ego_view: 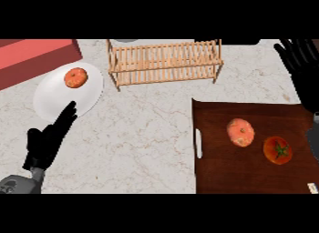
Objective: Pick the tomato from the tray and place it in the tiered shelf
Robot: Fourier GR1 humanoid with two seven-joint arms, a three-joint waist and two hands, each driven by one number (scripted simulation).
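A red tomato point(278, 150) with a green stem lies on the dark brown tray point(256, 177) at the right, next to a paler pinkish round fruit point(241, 132). The wooden tiered shelf point(165, 61) stands at the back centre, close behind the tray's back left corner. My right hand point(303, 59) is raised at the far right edge, above the tray's back corner, fingers straight and open, holding nothing. At the lower left my left hand point(49, 139) rests open, its fingertips pointing toward a white plate.
A white plate point(58, 100) at the left carries an orange round fruit point(75, 77). A red block point(28, 57) fills the back left corner. Bare marble counter point(142, 136) lies between plate, shelf and tray.
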